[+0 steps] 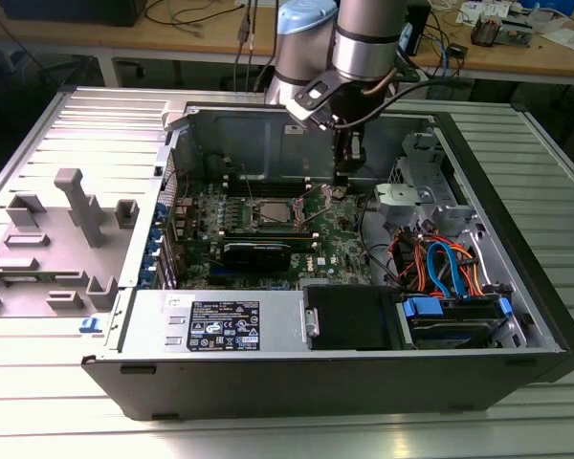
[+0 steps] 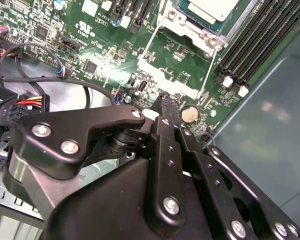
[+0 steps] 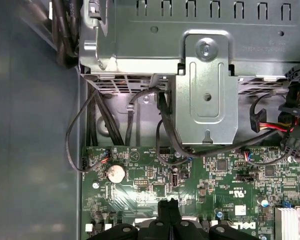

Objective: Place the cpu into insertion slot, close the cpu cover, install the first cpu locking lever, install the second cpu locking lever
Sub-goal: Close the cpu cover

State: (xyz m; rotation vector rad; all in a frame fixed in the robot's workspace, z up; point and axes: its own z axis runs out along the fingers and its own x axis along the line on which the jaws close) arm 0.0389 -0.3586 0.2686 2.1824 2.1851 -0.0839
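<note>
1. Fingers (image 2: 166, 114) of the gripper (image 3: 167, 205) are pressed together. They are black matte metal bars narrowing to 1 blunt tip, with nothing visible between them. The tip is close over the green board (image 2: 90, 50); whether it touches, I cannot tell.
2. Just beside the tip sits a round, shiny coin battery (image 2: 189, 114), and tiny soldered parts stud the board all around. I judge that a small sideways slip or a drop could scrape these off.
3. Just beyond the tip, a thin silver frame that I take for the cover (image 2: 166, 78) seems raised off the socket. Whether it is fully open, I cannot tell. It looks like springy sheet metal, so a skewed push could bend it or let it snap down.
4. Beyond that lies the chip (image 2: 210, 9), flat and dull silver-grey, in the socket (image 2: 192, 31) within its bright metal rim. If the chip sits askew, pressing the cover down could crush the fine contacts beneath.
5. Farther out are long black plastic memory slots (image 2: 250, 45). On the fingers' other side are loose rubbery cables (image 3: 165, 130) and a folded steel bracket (image 3: 206, 85), which could snag the arm.
</note>
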